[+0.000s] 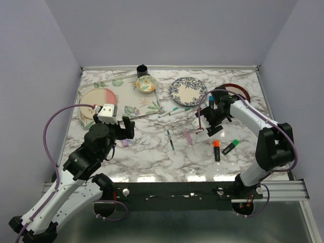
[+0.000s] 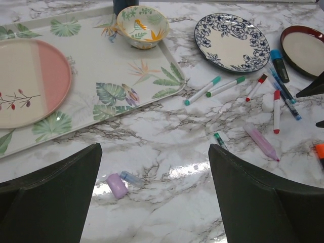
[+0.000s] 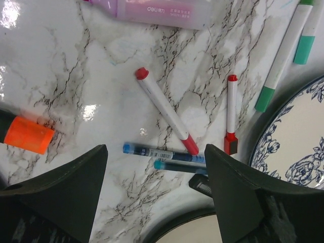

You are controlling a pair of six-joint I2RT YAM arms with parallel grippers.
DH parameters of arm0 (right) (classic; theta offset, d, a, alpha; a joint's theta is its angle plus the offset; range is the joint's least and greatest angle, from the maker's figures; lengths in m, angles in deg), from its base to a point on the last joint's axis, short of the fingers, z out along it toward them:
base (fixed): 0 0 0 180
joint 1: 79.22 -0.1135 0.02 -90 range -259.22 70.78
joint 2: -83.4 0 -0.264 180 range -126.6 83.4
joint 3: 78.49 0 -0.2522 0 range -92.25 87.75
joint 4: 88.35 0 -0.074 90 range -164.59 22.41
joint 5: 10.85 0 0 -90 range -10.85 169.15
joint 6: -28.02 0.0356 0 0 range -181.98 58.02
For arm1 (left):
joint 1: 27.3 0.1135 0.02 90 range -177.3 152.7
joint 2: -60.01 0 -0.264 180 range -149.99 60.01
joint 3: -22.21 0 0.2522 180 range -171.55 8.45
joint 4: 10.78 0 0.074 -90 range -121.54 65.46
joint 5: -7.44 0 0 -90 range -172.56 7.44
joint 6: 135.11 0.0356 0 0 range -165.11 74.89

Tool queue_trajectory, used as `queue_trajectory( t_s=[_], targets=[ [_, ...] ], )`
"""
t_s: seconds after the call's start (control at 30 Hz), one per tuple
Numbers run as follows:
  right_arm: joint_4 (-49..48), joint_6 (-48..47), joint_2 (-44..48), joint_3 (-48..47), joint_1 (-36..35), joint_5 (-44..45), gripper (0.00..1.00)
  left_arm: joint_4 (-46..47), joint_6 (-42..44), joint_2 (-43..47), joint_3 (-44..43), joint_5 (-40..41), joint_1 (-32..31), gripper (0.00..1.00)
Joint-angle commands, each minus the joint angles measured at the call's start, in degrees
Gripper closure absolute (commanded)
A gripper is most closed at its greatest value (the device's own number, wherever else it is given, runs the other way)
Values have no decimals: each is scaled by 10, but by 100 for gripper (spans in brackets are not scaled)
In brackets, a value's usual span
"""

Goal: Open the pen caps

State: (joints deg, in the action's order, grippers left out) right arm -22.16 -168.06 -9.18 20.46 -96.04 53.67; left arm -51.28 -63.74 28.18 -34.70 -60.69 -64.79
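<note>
the white marble-patterned desk (image 1: 152,162) carries everything, and the pens lie scattered flat on its right half, in front of the round blue floral plate (image 1: 187,91). your left end effector (image 2: 154,152) hangs high over the middle of the desk, fingers spread wide with nothing between them. your right end effector (image 3: 155,149) is equally spread and empty, directly over a cluster of pens. the biggest piece there is the stubby black highlighter with an orange cap (image 3: 28,134). it looks light, stiff and broad, so it should be the easiest to pinch across its body. the thin white marker with red ends (image 3: 164,110) is smooth and round. expect it to roll or slip, so take it mid-barrel from above, squarely across its width. hold the barrel in one end effector, grip the short coloured end with the other, and pull straight along the axis, since a press-fit cap probably lets go suddenly. smallest of all, a loose lilac cap (image 2: 117,185) and a pale blue cap (image 2: 130,177) lie touching, just ahead of your left end effector, apparently already off.
</note>
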Motion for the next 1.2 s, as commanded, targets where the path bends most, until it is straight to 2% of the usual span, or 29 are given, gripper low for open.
queue_trajectory(
  t_s=[0.0, 0.63, 1.03, 1.17],
  targets=[
    [19, -40, -19, -4, -20, 43, 16, 0, 4, 2, 6, 5, 9, 5],
    [2, -40, -84, -20, -70, 121, 23, 1, 4, 0, 7, -4, 21, 4],
    [1, -29, -158, -72, -97, 162, 33, 3, 4, -1, 8, -9, 29, 5],
    [7, -33, -179, -89, -106, 192, 41, 4, 3, 0, 8, -11, 32, 5]
  ],
)
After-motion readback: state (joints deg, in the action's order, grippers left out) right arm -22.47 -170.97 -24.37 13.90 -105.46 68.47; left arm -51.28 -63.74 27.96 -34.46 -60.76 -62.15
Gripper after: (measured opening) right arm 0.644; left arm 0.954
